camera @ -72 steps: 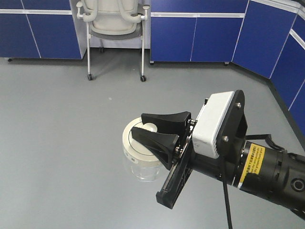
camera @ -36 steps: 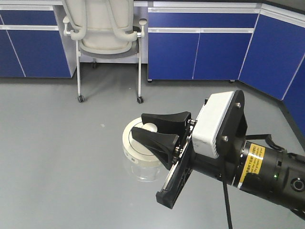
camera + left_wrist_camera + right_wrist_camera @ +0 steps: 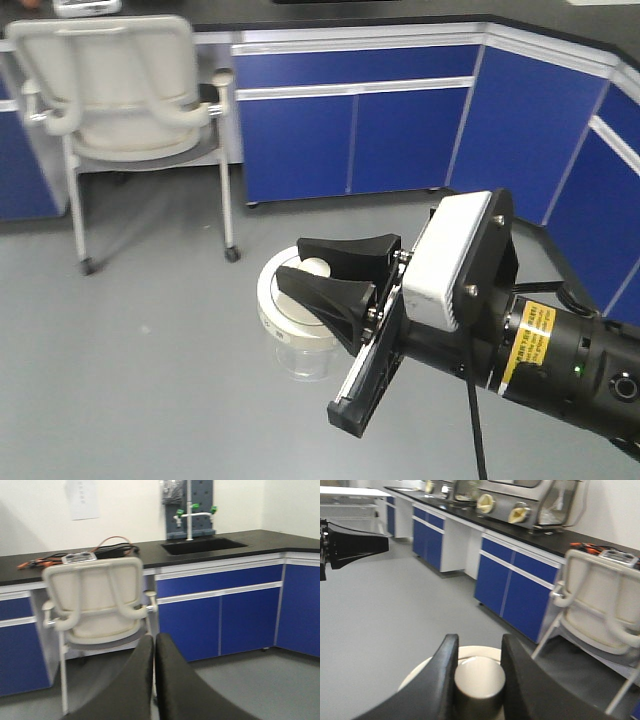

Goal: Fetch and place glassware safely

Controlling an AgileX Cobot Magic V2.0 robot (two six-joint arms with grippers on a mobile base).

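The glassware is a squat clear jar with a round cream-white lid. It hangs above the grey floor in the front view. My right gripper is shut on the lid's central knob. In the right wrist view the two black fingers press against the knob from both sides, with the lid's rim showing behind it. My left gripper is shut with nothing between its fingers; its tip also shows at the far left of the right wrist view.
A cream office chair on castors stands at the back left, against blue cabinets under a black counter. The counter holds a sink with a tap, cables and a glove box. Cabinets also run along the right.
The chair and cabinets have slid left and grown nearer in the front view, so the base has moved. The right gripper and jar hold the same place in the frame.
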